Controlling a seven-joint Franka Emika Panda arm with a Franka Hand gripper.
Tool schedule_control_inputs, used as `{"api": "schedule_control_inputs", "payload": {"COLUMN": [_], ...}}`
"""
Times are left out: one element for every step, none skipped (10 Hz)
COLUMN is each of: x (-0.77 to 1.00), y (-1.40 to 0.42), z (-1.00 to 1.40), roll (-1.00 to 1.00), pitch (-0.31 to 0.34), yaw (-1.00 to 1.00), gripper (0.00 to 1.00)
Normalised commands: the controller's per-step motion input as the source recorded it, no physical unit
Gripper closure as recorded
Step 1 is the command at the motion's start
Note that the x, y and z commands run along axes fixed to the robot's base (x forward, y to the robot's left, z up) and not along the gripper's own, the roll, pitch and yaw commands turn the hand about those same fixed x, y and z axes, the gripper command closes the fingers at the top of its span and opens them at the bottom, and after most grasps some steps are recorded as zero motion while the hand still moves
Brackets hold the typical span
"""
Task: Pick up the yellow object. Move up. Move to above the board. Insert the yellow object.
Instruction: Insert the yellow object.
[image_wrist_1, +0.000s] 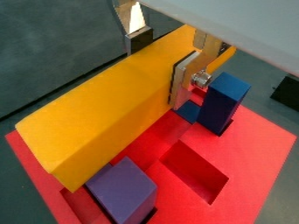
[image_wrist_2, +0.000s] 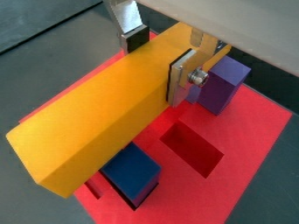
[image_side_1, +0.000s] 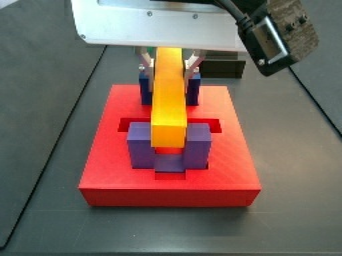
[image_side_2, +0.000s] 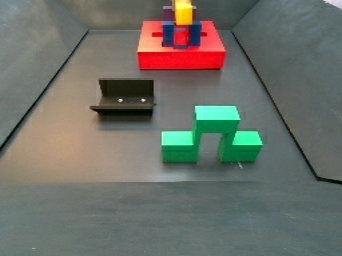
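Observation:
My gripper (image_wrist_1: 162, 59) is shut on the yellow object (image_wrist_1: 100, 114), a long yellow bar, with one silver finger (image_wrist_1: 184, 79) on each long side. It also shows in the other wrist view (image_wrist_2: 158, 58). The bar (image_side_1: 167, 95) lies lengthwise over the middle of the red board (image_side_1: 167, 185), between the blue posts (image_side_1: 195, 85) at the back and the purple posts (image_side_1: 140, 145) at the front. It does not touch the board. An open recessed slot (image_wrist_2: 190, 149) shows beside the bar. In a side view the board (image_side_2: 181, 58) is far back, with the bar (image_side_2: 183, 12) above it.
The dark fixture (image_side_2: 123, 98) stands on the grey floor, left of centre. A group of green blocks (image_side_2: 210, 135) sits nearer the front. Grey walls enclose the floor. A black camera (image_side_1: 274, 35) hangs on the wrist above the board's right side.

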Motion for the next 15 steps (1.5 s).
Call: {"api": "schedule_control_inputs", "payload": {"x": [0.16, 0.22, 0.14, 0.08, 0.02, 0.01, 0.00, 0.00, 0.00, -0.07, -0.07, 0.01, 0.07, 0.08, 0.15], "y": [-0.12, -0.09, -0.07, -0.06, -0.08, -0.06, 0.00, 0.00, 0.00, 0.00, 0.02, 0.00, 0.00, 0.00, 0.00], "z": [-0.19, -0.14, -0.13, -0.11, -0.14, -0.24, -0.33, -0.37, -0.38, -0.33, -0.23, -0.13, -0.14, -0.13, -0.18], "roll": [0.02, 0.00, 0.00, 0.00, 0.00, 0.03, 0.00, 0.00, 0.00, 0.00, 0.00, -0.03, -0.01, 0.00, 0.00], "pitch": [0.000, 0.000, 0.000, 0.000, 0.000, 0.000, 0.000, 0.000, 0.000, 0.000, 0.000, 0.000, 0.000, 0.001, 0.004], "yaw": [0.01, 0.01, 0.00, 0.00, 0.01, 0.00, 0.00, 0.00, 0.00, -0.04, -0.08, 0.00, 0.00, 0.00, 0.05], "gripper": [1.00, 1.00, 1.00, 1.00, 1.00, 1.00, 1.00, 1.00, 1.00, 1.00, 1.00, 1.00, 1.00, 1.00, 1.00]}}
